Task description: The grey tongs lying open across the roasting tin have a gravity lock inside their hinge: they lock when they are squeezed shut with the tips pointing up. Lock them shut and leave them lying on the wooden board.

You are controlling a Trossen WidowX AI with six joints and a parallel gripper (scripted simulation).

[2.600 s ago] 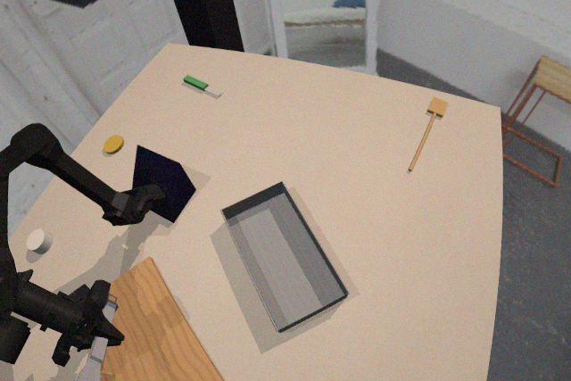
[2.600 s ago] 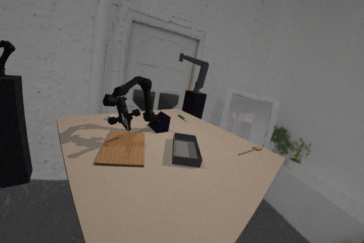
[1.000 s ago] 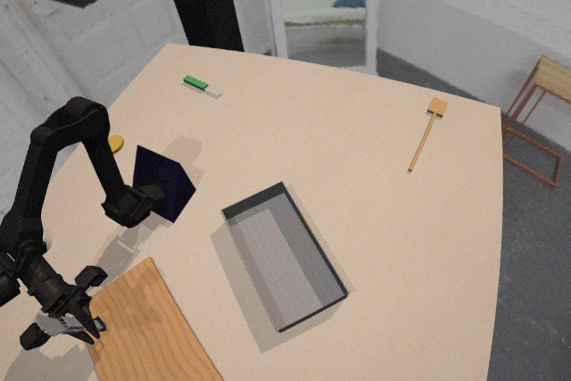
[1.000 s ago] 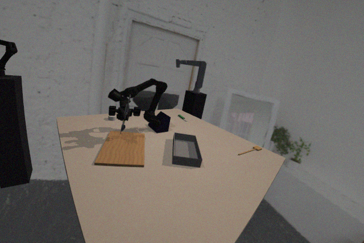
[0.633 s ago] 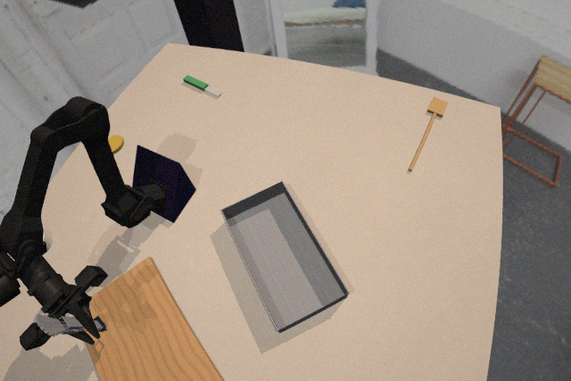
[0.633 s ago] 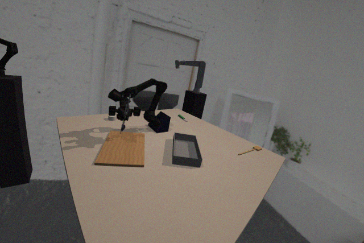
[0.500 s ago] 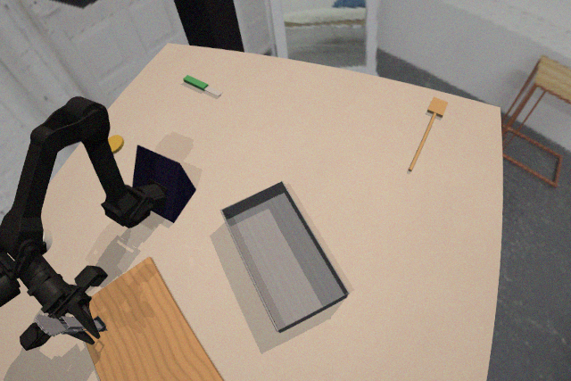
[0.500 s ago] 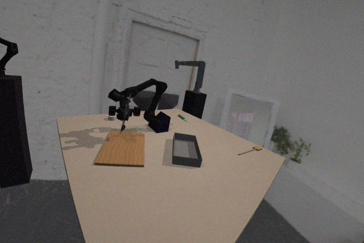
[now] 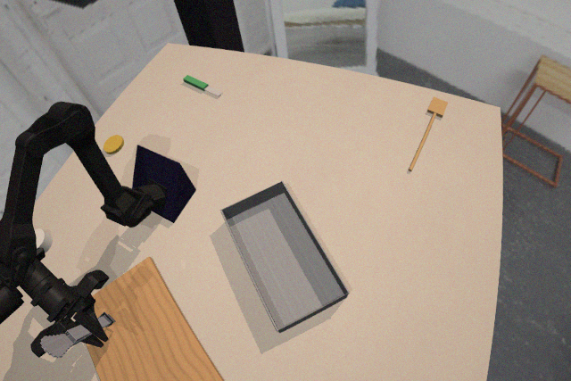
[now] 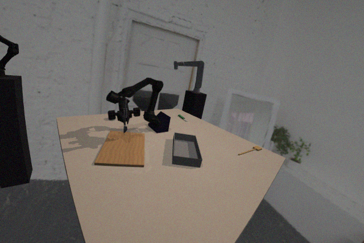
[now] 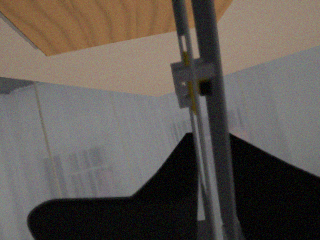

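Observation:
My gripper is shut on the grey tongs. It holds them above the back edge of the wooden board. The tongs' two arms lie close together, almost parallel, in the wrist view, with a small grey and yellow fitting across them. In the top view the scalloped tip end lies left of the fingers and the narrow end to their right, over the board. In the exterior view the narrow end hangs lowest. Whether the lock is engaged cannot be seen.
The dark roasting tin stands right of the board with nothing in it. A dark blue block is by the arm's base. A yellow disc, a green-handled tool and an orange spatula lie farther off.

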